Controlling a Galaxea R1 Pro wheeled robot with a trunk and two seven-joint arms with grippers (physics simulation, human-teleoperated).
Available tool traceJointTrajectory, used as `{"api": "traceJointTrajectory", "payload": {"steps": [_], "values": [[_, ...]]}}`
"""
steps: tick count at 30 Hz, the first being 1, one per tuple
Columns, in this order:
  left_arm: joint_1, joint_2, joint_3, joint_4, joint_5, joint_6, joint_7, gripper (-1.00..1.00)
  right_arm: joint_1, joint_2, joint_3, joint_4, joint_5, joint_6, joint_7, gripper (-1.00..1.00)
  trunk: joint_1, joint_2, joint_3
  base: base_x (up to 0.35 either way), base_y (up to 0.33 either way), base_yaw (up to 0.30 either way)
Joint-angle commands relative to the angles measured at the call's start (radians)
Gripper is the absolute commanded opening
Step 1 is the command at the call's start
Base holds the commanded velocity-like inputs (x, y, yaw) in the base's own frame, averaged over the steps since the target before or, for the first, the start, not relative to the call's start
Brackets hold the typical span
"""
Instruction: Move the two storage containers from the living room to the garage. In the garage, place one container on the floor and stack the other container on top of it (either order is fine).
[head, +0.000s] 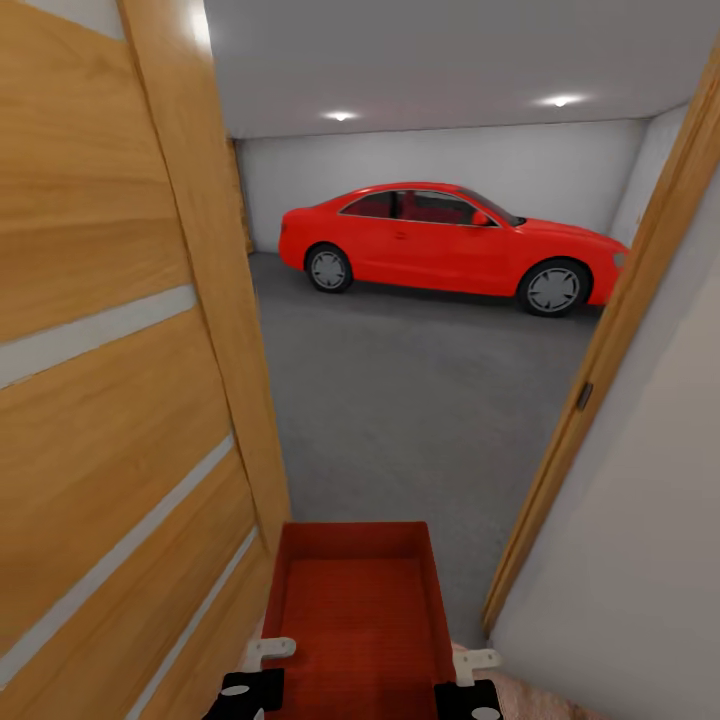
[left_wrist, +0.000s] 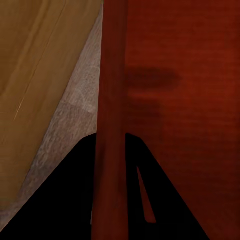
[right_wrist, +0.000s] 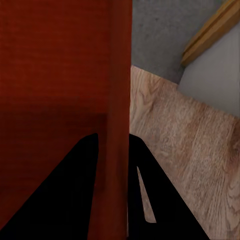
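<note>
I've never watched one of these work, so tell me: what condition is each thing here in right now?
storage container: carried level, empty, held by both side walls
left tool: shut on the container's left wall
right tool: shut on its right wall
wooden door: swung open
red car: parked in the garage
ceiling spotlights: lit

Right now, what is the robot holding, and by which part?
One storage container, held by both grippers: the left gripper clamps its left side wall, the right gripper its right side wall.
</note>
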Motion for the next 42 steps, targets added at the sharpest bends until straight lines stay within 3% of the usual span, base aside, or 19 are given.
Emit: {"api": "traceJointTrajectory", "payload": {"steps": [1, 32, 42], "values": [[0.001, -0.004, -0.071, 0.001, 0.015, 0.005, -0.003, -1.00, -0.002, 0.000, 0.005, 0.001, -0.001, -0.004, -0.009, -1.00, 0.000, -0.001, -0.001, 0.106, 0.296, 0.000], [0.001, -0.004, -0.071, 0.001, 0.015, 0.003, -0.003, -1.00, -0.002, 0.000, 0.005, 0.001, -0.001, -0.004, -0.009, -1.00, 0.000, -0.001, 0.002, 0.009, 0.023, -0.251], [0.001, -0.003, -0.071, 0.001, 0.015, 0.004, -0.003, -1.00, -0.002, 0.000, 0.005, 0.001, -0.001, -0.004, -0.009, -1.00, 0.000, -0.001, 0.002, 0.106, 0.228, -0.080]]}}
